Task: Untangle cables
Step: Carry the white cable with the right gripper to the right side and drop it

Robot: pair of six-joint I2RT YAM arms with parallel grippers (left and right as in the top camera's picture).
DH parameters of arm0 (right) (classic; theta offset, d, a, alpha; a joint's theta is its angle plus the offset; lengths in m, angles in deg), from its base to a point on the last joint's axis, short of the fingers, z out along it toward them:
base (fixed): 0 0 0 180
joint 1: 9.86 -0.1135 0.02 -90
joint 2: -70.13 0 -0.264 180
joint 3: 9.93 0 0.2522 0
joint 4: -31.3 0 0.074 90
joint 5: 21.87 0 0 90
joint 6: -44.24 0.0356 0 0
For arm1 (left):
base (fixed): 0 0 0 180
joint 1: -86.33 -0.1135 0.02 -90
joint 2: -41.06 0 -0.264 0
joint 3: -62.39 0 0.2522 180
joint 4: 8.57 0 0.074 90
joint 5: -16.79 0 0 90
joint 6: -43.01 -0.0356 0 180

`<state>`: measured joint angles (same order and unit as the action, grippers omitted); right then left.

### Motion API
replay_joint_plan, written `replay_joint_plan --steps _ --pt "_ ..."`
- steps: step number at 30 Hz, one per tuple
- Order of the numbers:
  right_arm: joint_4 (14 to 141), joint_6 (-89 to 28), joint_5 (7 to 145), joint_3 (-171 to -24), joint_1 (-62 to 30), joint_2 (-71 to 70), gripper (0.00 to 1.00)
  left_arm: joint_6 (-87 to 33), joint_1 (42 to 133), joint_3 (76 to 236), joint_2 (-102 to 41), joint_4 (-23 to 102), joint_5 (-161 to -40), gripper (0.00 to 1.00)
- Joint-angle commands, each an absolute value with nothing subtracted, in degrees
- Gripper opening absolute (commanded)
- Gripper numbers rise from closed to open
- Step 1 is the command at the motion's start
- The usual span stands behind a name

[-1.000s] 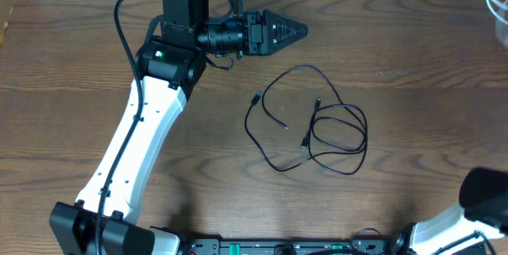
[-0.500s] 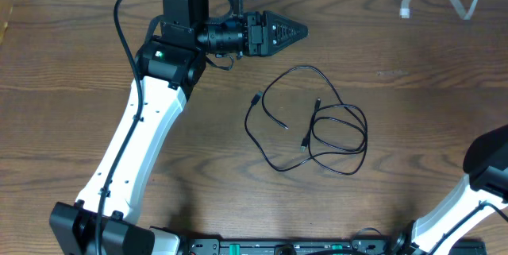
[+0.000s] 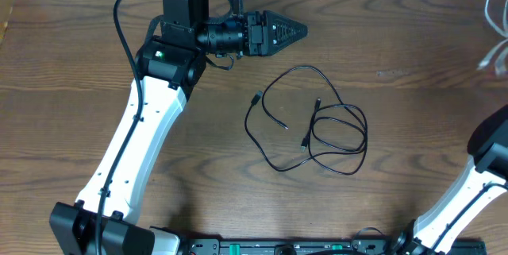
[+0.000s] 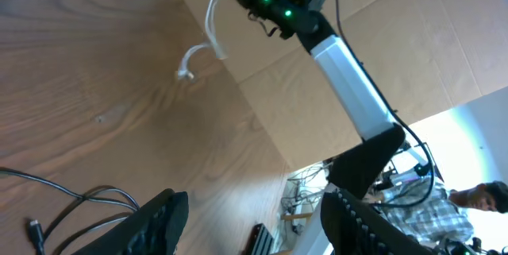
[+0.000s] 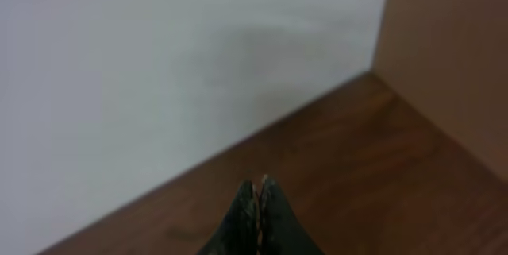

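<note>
The long black cable (image 3: 366, 132) lies in loose overlapping loops on the wooden table, with its plug ends near the middle; part of it shows in the left wrist view (image 4: 71, 203). The white cable (image 3: 494, 53) hangs at the far right edge. In the left wrist view it dangles (image 4: 211, 28) from the raised right arm, clear of the black one. My right gripper (image 5: 258, 191) is shut, with a thin pale line between its fingers. My left gripper (image 3: 294, 31) is at the table's back, apart from the black cable, and its fingers (image 4: 254, 207) are open and empty.
A cardboard wall (image 4: 413, 40) stands at the table's right side and a white wall (image 5: 159, 64) runs along the back. My right arm's base link (image 3: 488, 148) is at the bottom edge, toward the right.
The white cable has swung from the top right of the table to the far right edge. My right arm has shifted slightly up and to the right in the overhead view. The left arm and black cable are unchanged.
</note>
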<state>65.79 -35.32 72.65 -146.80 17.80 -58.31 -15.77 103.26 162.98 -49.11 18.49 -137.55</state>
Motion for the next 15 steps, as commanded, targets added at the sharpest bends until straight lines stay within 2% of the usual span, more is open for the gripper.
replay_joint_plan --steps 1,3,5,7,10,12,15 --pt "67.1 -36.1 71.6 -146.6 19.5 -60.3 0.01 -17.0 103.2 163.3 -49.0 18.4 -135.7 0.59" --pt "68.7 -36.1 71.5 -146.6 19.8 -60.8 0.03 -17.6 103.2 163.3 -49.0 18.4 -135.3 0.59" --pt "70.2 -36.0 71.7 -146.6 20.3 -61.1 0.10 -18.5 103.2 163.3 -49.1 18.4 -135.3 0.59" --pt "71.5 -36.0 71.7 -146.6 20.5 -61.0 0.29 -18.5 103.2 163.3 -49.1 18.4 -135.3 0.59" --pt "75.0 -36.0 72.4 -146.6 21.0 -61.0 0.71 -19.0 103.2 163.3 -49.2 18.4 -135.3 0.59" --pt "78.3 -36.0 72.4 -146.6 21.3 -61.0 0.86 -19.0 103.2 163.3 -49.2 18.4 -135.3 0.59" --pt "85.1 -36.0 72.3 -146.6 21.7 -61.0 0.98 -18.9 103.2 163.2 -49.2 18.5 -135.3 0.59"
